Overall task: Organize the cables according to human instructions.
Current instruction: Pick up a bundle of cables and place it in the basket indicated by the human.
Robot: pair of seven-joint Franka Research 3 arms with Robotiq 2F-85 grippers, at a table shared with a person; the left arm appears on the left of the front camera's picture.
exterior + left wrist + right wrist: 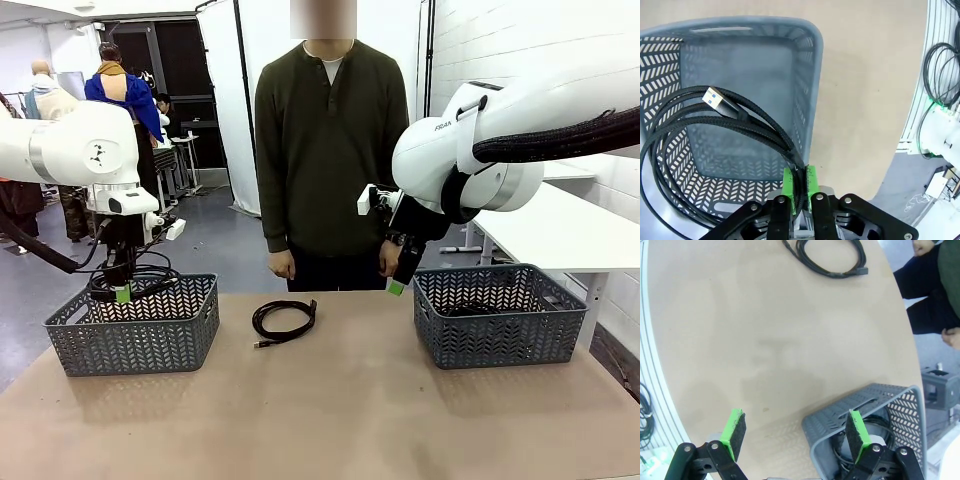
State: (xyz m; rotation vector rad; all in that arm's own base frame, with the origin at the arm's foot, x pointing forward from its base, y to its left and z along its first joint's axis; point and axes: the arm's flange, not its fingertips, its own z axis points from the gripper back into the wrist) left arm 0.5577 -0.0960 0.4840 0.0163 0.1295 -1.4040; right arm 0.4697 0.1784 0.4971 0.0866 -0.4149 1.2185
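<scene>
The left gripper (799,189) has its jaws pinched tight on a coiled cable (700,125) above the left basket (135,335); the coil's lower loops run off the wrist picture's edge; the right gripper (796,432) stands wide apart, holding nothing, just left of the right basket (862,407), where another cable (881,422) is half hidden behind a finger; a third coil (284,321) lies on the table (330,410) between the baskets; the human (330,150) stands behind, hands down.
</scene>
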